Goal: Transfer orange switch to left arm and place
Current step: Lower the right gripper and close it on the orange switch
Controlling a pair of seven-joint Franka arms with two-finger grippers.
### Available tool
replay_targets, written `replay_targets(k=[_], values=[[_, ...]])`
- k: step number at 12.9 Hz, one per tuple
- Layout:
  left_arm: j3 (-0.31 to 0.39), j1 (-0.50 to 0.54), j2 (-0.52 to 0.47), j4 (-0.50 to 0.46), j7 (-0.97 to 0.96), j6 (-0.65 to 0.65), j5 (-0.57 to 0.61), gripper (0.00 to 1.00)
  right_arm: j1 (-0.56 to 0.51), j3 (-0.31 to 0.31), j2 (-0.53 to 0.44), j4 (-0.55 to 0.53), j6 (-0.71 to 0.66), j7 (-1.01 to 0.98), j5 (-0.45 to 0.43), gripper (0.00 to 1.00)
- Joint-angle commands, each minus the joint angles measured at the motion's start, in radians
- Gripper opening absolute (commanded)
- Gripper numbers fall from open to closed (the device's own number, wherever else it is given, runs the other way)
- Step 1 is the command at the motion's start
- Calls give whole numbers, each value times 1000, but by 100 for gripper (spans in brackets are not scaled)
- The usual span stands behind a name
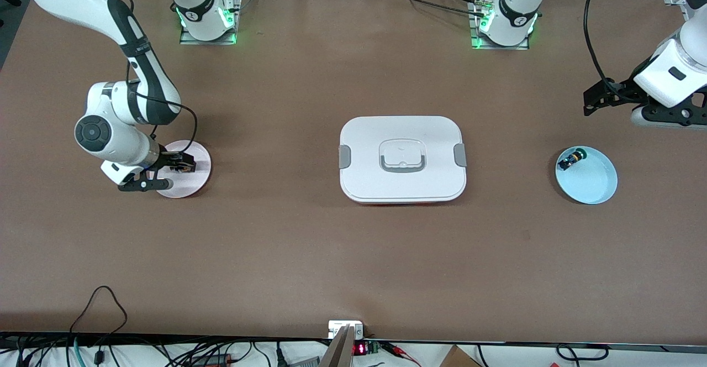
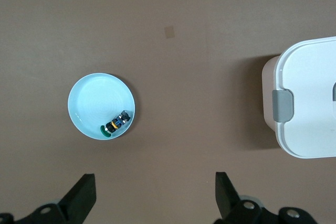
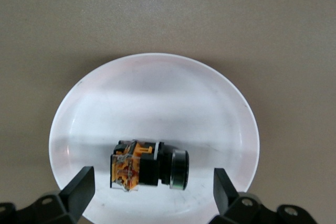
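The orange switch lies on its side in the pink plate, which sits toward the right arm's end of the table. My right gripper is open and low over this plate, one finger on each side of the switch without touching it. In the front view the right gripper partly hides the switch. The white lidded box sits mid-table and also shows in the left wrist view. My left gripper is open and empty, held up over the table near the light blue plate.
A light blue plate toward the left arm's end holds a small black switch with a green cap. Both show in the left wrist view, the plate and the switch. Cables lie along the table's front edge.
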Motion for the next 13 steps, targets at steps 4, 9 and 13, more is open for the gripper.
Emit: replay_targets(k=[4,9,13], values=[[-1,2,13,29,12,-18,-10,100,-3,3,37,-12,53,-3,-27,100],[0,2,13,29,12,-18,-10,100,-5,3,45,-78,147,-14,-27,100],[2,4,20,29,12,-16,-10,100,-6,3,48,-107,150,-3,-26,100]])
